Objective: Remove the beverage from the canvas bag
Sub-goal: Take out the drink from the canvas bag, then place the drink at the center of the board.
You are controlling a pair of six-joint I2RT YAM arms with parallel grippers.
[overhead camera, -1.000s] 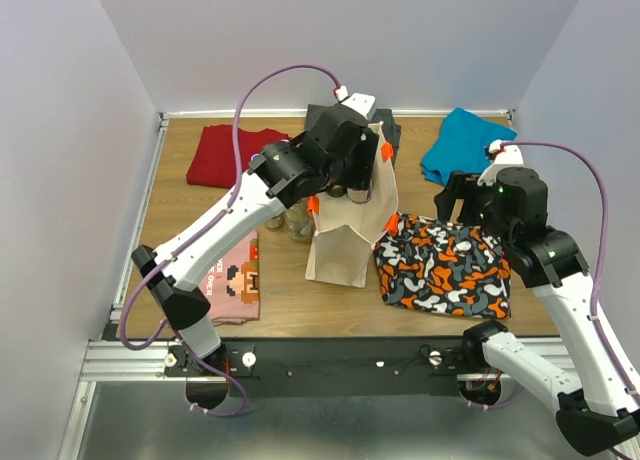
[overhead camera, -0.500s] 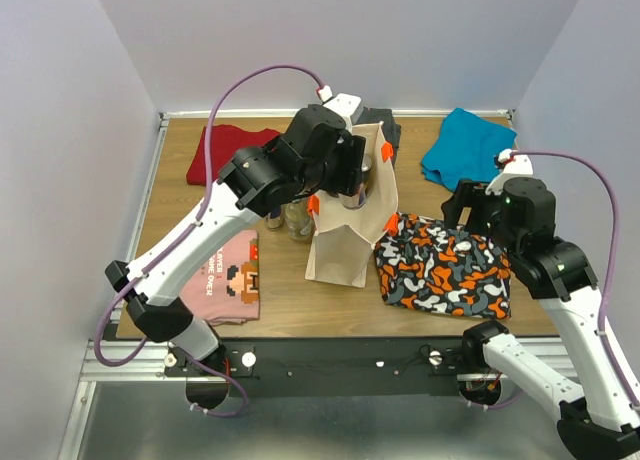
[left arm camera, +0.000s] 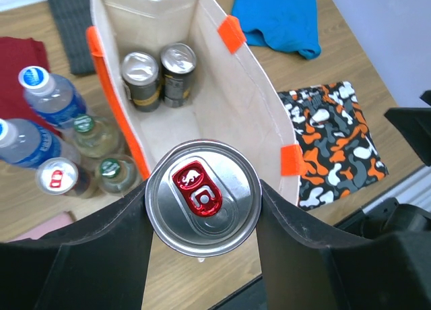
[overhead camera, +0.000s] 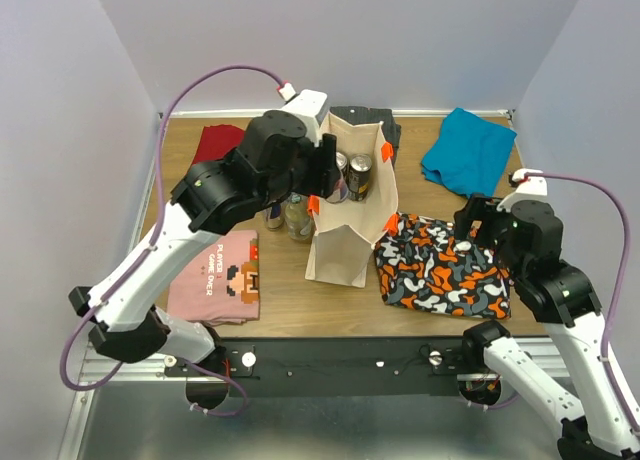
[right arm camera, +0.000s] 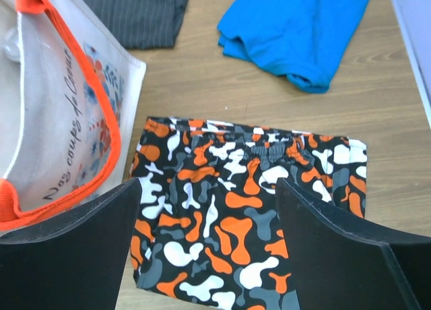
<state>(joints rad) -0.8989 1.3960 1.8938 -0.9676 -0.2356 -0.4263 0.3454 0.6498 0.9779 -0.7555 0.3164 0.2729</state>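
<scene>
The beige canvas bag (overhead camera: 350,238) with orange rim pieces stands upright mid-table; it also shows in the left wrist view (left arm camera: 239,108) and the right wrist view (right arm camera: 60,128). My left gripper (left arm camera: 203,212) is shut on a silver can with a red tab (left arm camera: 203,197) and holds it above the bag's near rim; in the top view it (overhead camera: 322,172) sits at the bag's left rim. Two more cans (left arm camera: 159,73) stand at the bag's far end (overhead camera: 350,170). My right gripper (right arm camera: 209,249) is open and empty above the camouflage shorts (right arm camera: 249,195).
Several bottles and a can (left arm camera: 64,141) stand left of the bag (overhead camera: 285,215). Folded clothes lie around: red shirt (overhead camera: 212,142), pink shirt (overhead camera: 215,275), dark striped garment (overhead camera: 362,115), blue shirt (overhead camera: 468,150), camouflage shorts (overhead camera: 445,265).
My left gripper has risen out of the bag's mouth and drawn back to the left with the can in it. My right arm has pulled back a little to the right.
</scene>
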